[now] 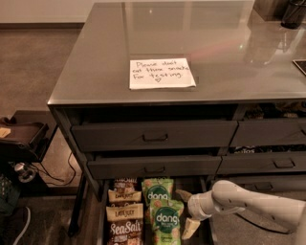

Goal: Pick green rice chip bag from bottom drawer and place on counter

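The bottom drawer (101,217) is pulled open under the cabinet. It holds two green "dang" rice chip bags, one behind (157,190) and one in front (166,224), and a left row of brown snack bags (125,220). My gripper (187,212) is low over the drawer's right side, just right of the green bags, with its pale fingers (190,228) spread open and nothing between them. The white arm (248,203) comes in from the right. The counter (201,43) is the glossy grey top with a white handwritten note (160,73).
Two grey handled drawers (154,135) sit above the open one, with more drawers to the right (267,162). A dark container (292,13) stands at the counter's far right corner. Dark equipment and cables (24,153) lie on the floor to the left.
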Tool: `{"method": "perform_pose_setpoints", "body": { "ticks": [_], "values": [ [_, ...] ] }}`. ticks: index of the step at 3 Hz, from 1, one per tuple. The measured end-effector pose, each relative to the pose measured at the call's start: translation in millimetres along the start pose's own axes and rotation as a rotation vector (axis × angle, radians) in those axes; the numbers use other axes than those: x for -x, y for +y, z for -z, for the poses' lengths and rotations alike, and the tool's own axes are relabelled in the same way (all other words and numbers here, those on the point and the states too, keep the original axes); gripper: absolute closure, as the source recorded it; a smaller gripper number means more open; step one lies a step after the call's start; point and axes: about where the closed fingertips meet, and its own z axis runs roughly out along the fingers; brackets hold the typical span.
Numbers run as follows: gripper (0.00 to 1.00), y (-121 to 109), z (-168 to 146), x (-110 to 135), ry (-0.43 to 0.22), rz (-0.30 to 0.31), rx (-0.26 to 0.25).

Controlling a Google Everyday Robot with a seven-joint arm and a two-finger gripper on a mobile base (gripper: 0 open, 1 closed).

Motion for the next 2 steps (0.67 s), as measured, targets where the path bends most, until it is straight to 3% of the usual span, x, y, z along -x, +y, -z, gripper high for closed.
{"method": "perform_pose_setpoints", "body": {
  "ticks": [2],
  "values": [
    [0.00, -4.8, -65.4, -60.1, -0.011, -0.052, 0.037]
  ]
}}
